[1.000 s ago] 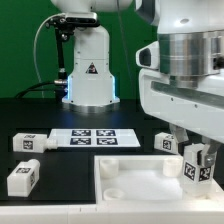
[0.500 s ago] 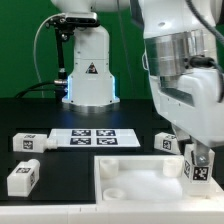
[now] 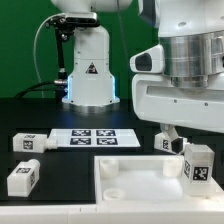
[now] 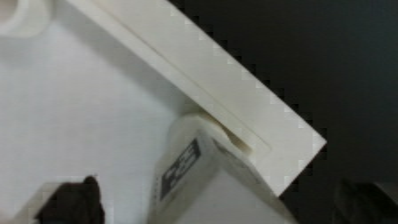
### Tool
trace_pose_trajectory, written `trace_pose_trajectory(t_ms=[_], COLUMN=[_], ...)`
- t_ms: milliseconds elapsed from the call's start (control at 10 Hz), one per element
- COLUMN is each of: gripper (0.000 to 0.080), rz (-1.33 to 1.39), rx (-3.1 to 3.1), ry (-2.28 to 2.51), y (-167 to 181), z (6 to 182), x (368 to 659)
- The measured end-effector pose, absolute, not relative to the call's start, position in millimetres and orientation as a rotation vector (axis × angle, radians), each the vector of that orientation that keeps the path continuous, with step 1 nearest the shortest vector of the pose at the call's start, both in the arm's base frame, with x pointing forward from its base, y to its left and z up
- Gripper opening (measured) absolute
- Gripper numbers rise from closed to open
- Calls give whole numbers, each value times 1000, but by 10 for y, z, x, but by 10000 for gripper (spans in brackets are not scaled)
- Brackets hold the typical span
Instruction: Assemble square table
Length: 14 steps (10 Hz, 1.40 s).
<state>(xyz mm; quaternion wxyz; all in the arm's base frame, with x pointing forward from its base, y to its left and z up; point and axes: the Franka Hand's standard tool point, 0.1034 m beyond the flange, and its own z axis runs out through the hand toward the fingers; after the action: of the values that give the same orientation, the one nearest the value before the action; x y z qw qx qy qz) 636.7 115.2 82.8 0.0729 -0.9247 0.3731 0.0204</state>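
Note:
The square table's white top (image 3: pixel 140 185) lies flat at the front. One tagged white leg (image 3: pixel 198 165) stands upright in the top's corner on the exterior view's right. My gripper (image 3: pixel 195 135) hangs just above that leg and is open. In the wrist view the same leg (image 4: pixel 222 170) sits at the top's rim (image 4: pixel 214 85), between my two dark fingers (image 4: pixel 71 200), which stand wide apart around it. A second leg (image 3: pixel 168 143) lies behind the top, partly hidden by my hand. Two more legs (image 3: pixel 29 143) (image 3: pixel 22 178) lie on the exterior view's left.
The marker board (image 3: pixel 92 139) lies on the black table behind the top. The big white robot base (image 3: pixel 88 70) with its warning triangle stands at the back centre. Green wall behind.
My gripper has opened and let go of the upright leg. The leg stays standing in the top's corner.

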Motion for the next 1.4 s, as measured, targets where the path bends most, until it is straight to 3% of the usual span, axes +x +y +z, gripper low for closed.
trace_pose_trajectory(t_ms=[400, 500, 600, 700, 800, 1400], gripper=[649, 629, 500, 500, 299, 284], rz=[-10, -8, -5, -1, 4, 63], rx=[-3016, -3012, -3008, -3000, -2987, -2729], ry=[264, 295, 330, 386, 479, 1242], y=[1062, 1066, 1066, 1069, 1072, 1052], z=[797, 797, 795, 794, 793, 799], x=[6398, 6396, 6394, 6393, 6392, 6406])
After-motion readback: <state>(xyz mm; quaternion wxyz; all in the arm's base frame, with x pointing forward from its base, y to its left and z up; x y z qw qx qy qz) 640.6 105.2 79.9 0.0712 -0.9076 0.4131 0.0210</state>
